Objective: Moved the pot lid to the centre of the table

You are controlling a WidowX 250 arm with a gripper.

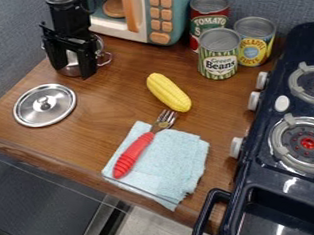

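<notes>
the gripper [72, 70] is at the upper left w/ its fingers spread apart, right at the metal pot [71, 58]; no sign of a firm grip on anything. pot lid [45, 107] lies flat on the left part of the table [115, 104], knob [44, 100] up, nr the front edge. not at the centre yet, so imo the pick is still to do.

main risk: snagging the pot. fingers are so close to it that a sideways move w/o lifting first could drag or tip it, esp. if one catches the wire handle [105, 58]. can't tell if they touch it.

next, the grasp: knob is small & prob. slick, so an off-centre close cld pinch its edge & slip, or tilt the lid. pressing on the rim instead may skid it twd the front edge, poss. off it.

then placement: corn [168, 92] is nr the middle & could roll if bumped; fork [136, 152] on the cloth [165, 161] is just below. too far over & the lid may land tilted on either.
</notes>
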